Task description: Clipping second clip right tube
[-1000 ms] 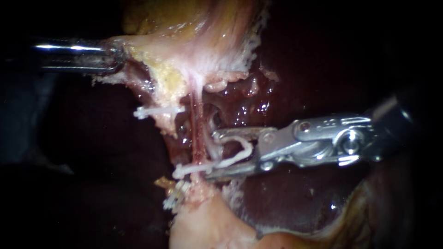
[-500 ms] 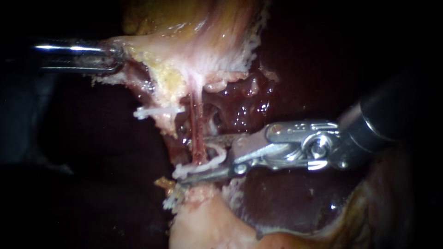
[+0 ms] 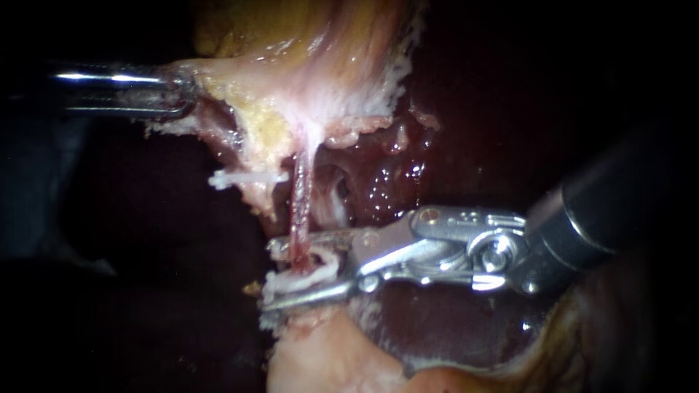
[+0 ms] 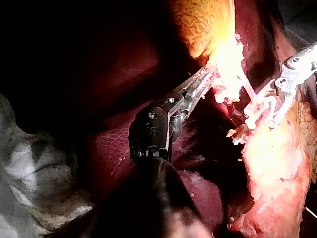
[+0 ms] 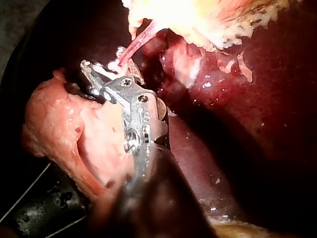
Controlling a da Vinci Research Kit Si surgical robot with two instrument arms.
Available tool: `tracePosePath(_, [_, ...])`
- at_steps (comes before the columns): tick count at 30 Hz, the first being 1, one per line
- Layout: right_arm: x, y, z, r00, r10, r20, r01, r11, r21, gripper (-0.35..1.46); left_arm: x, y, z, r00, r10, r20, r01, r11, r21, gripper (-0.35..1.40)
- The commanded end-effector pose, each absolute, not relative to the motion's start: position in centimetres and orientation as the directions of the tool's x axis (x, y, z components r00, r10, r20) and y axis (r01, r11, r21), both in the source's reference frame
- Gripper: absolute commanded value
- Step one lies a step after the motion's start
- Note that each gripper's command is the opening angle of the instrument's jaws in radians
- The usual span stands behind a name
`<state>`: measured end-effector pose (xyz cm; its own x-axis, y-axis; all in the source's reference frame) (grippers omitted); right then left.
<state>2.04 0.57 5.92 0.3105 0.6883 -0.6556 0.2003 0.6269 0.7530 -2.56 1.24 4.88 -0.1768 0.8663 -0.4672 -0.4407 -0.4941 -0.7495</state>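
My left instrument (image 3: 186, 91) is shut on pale gallbladder tissue (image 3: 313, 65) and holds it up; the left wrist view shows the same grip (image 4: 205, 79). A thin red tube (image 3: 300, 204) hangs down from that tissue. My right instrument (image 3: 271, 274) reaches across it, one jaw on each side of the tube's lower end. Its jaws stand apart and carry a bent white clip (image 3: 324, 262). Just below, another white clip (image 3: 280, 284) sits on the tube. In the right wrist view the jaws (image 5: 89, 77) lie at the foot of the tube (image 5: 138, 44).
A white clip (image 3: 244, 177) sticks out leftward from the yellowish tissue beside the tube. Dark red liver (image 3: 437, 320) lies under my right instrument. A pale stump of tissue (image 3: 320, 356) rises below the jaws. White cloth (image 4: 34, 168) lies beside the liver.
My right instrument has moved left, bringing its jaws and clip from beside the tube to astride it. The tube's lower end has shifted slightly left. The left instrument has held still.
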Motion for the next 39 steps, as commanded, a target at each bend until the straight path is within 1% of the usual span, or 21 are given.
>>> tracePosePath(1, [2.05, 0.55, 5.89, 0.307, 0.686, -0.66, 0.214, 0.626, 0.75, 0.47, -2.56, 1.24, 4.88, -0.177, 0.866, -0.467, -0.441, -0.494, -0.749, -0.35])
tracePosePath(5, [2.1, 0.49, 5.76, 0.299, 0.691, -0.658, 0.251, 0.608, 0.753, 0.45, -2.56, 1.24, 4.89, -0.177, 0.866, -0.468, -0.441, -0.494, -0.749, -0.35])
tracePosePath(8, [2.12, 0.48, 5.73, 0.297, 0.694, -0.656, 0.269, 0.598, 0.755, 0.45, -2.56, 1.24, 4.89, -0.177, 0.866, -0.468, -0.441, -0.494, -0.749, -0.35])
tracePosePath(13, [2.13, 0.5, 5.75, 0.295, 0.694, -0.657, 0.273, 0.597, 0.754, 0.42, -2.55, 1.24, 4.9, -0.18, 0.863, -0.472, -0.439, -0.5, -0.746, -0.35])
tracePosePath(17, [2.12, 0.52, 5.78, 0.295, 0.694, -0.657, 0.274, 0.597, 0.754, 0.37, -2.55, 1.24, 4.9, -0.18, 0.863, -0.472, -0.439, -0.5, -0.746, -0.35])
tracePosePath(23, [2.11, 0.56, 5.83, 0.298, 0.701, -0.648, 0.271, 0.589, 0.762, 0.17, -2.56, 1.24, 4.9, -0.18, 0.863, -0.473, -0.44, -0.5, -0.746, -0.35])
tracePosePath(32, [2.12, 0.6, 5.88, 0.303, 0.711, -0.634, 0.267, 0.576, 0.773, -0.01, -2.56, 1.24, 4.9, -0.18, 0.863, -0.473, -0.44, -0.5, -0.746, -0.35])
tracePosePath(35, [2.11, 0.6, 5.88, 0.307, 0.721, -0.621, 0.262, 0.563, 0.784, -0.19, -2.55, 1.24, 4.9, -0.18, 0.863, -0.473, -0.44, -0.5, -0.746, -0.35])
tracePosePath(37, [2.1, 0.6, 5.88, 0.314, 0.738, -0.598, 0.252, 0.542, 0.802, -0.34, -2.55, 1.24, 4.9, -0.18, 0.863, -0.473, -0.44, -0.5, -0.746, -0.35])
tracePosePath(39, [2.1, 0.6, 5.88, 0.319, 0.743, -0.588, 0.254, 0.531, 0.808, -0.35, -2.55, 1.24, 4.9, -0.18, 0.863, -0.473, -0.439, -0.5, -0.746, -0.35])
